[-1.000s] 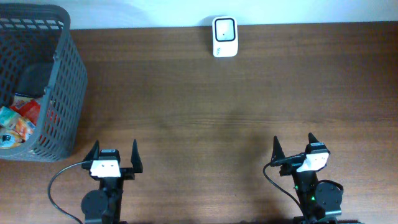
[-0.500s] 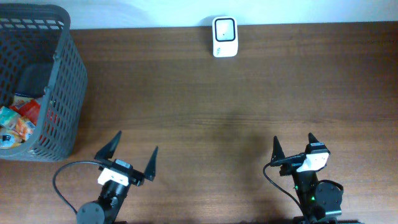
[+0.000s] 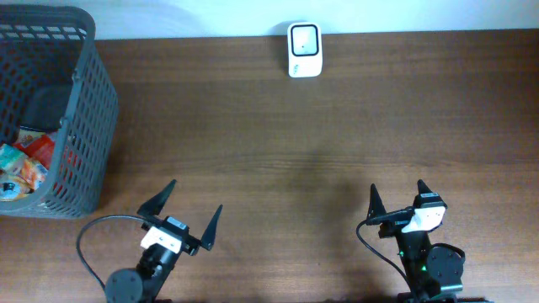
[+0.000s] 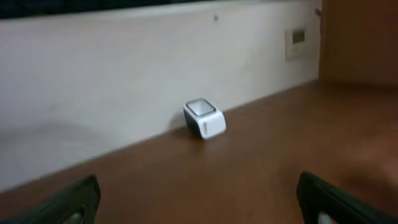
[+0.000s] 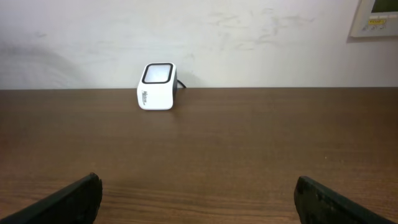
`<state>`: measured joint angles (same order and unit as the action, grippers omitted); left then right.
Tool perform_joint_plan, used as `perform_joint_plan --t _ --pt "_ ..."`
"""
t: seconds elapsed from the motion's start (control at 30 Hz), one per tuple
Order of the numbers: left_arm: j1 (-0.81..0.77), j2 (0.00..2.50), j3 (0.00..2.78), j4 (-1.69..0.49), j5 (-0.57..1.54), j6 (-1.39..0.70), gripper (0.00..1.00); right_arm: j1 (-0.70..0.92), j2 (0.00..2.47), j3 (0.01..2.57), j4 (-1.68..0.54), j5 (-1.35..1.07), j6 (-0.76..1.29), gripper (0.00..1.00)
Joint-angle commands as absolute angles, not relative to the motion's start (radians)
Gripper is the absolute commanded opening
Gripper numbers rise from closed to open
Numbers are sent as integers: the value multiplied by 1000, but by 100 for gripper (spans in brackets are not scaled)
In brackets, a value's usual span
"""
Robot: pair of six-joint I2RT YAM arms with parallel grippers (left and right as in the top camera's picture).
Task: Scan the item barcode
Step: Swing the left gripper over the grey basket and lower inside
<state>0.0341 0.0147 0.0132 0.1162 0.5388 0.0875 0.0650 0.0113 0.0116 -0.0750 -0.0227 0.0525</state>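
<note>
Gape fully at left gripper (image 3: 197, 194) and right gripper (image 3: 397, 185) (empty, touching nothing), with scanner (image 3: 304, 50) window-up, lengthwise toward the wall.

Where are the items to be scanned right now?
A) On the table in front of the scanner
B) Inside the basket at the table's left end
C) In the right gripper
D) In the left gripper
B: the colourful packets lie inside the dark mesh basket, while the left gripper and the right gripper both stand open with nothing between their fingers.
</note>
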Motion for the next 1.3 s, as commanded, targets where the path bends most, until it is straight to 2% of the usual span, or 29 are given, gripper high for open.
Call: perform_joint_plan --t 0.0,0.17,0.3,0.47,0.6,0.83,1.0,1.27 --pt "38 7 31 113 535 130 99 59 6 6 -80 -10 56 98" --pt "38 7 31 170 547 129 99 59 6 6 -80 -10 56 98" --pt "38 7 37 182 640 129 99 59 6 6 -80 -10 56 99" --pt "38 9 149 176 619 130 99 59 6 6 -80 -10 56 98" --pt "38 61 330 21 524 130 99 59 6 6 -80 -10 56 98" --pt "37 246 612 -268 559 130 99 59 6 6 -80 -10 56 99" --pt "38 281 647 -171 739 129 99 59 6 6 -80 -10 56 98" --pt "38 284 657 -148 685 79 99 59 6 6 -80 -10 56 98"
